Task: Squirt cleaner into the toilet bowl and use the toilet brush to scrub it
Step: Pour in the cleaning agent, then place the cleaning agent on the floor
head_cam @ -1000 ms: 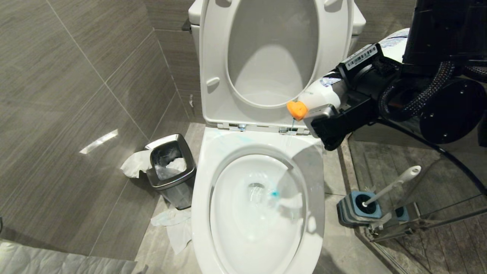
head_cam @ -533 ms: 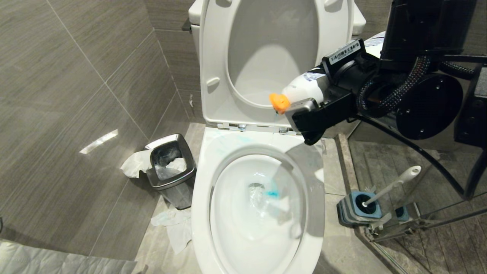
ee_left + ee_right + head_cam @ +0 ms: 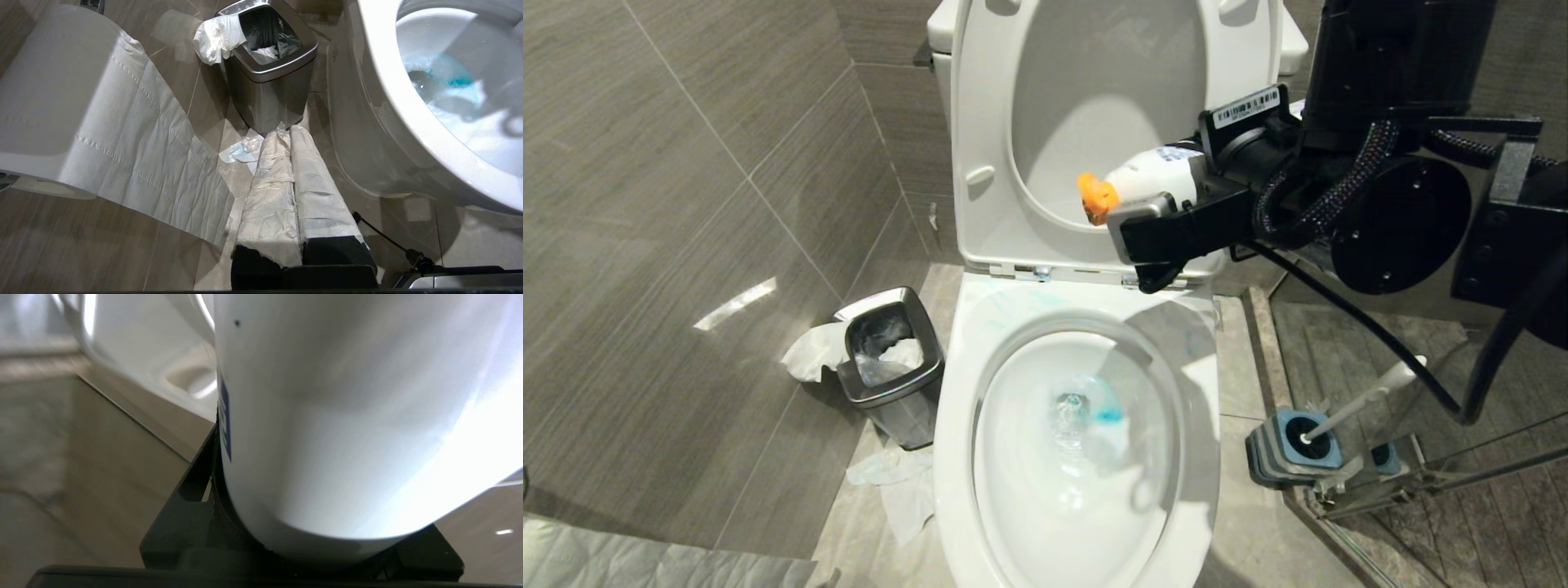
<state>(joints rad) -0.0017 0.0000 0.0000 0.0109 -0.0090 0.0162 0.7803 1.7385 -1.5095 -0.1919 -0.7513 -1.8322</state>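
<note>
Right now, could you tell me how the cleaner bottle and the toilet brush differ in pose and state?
The cleaner bottle is held in the right gripper above the toilet bowl, lying nearly level with its orange cap towards the raised seat; the toilet brush stands tilted in its blue holder on the floor, untouched. Both are mostly white.

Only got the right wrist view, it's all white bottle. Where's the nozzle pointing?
Observer: Head view shows the right gripper holding the cleaner bottle about level, with its orange cap in front of the raised seat.
Operator: Any cleaner in the bowl?
Observer: Yes, there is a blue patch in the toilet bowl water.
Operator: Brush?
Observer: The toilet brush stands in its holder on the floor, on the robot's right of the toilet.
Operator: Left arm?
Observer: The left gripper is shut, low beside the bin.
</note>
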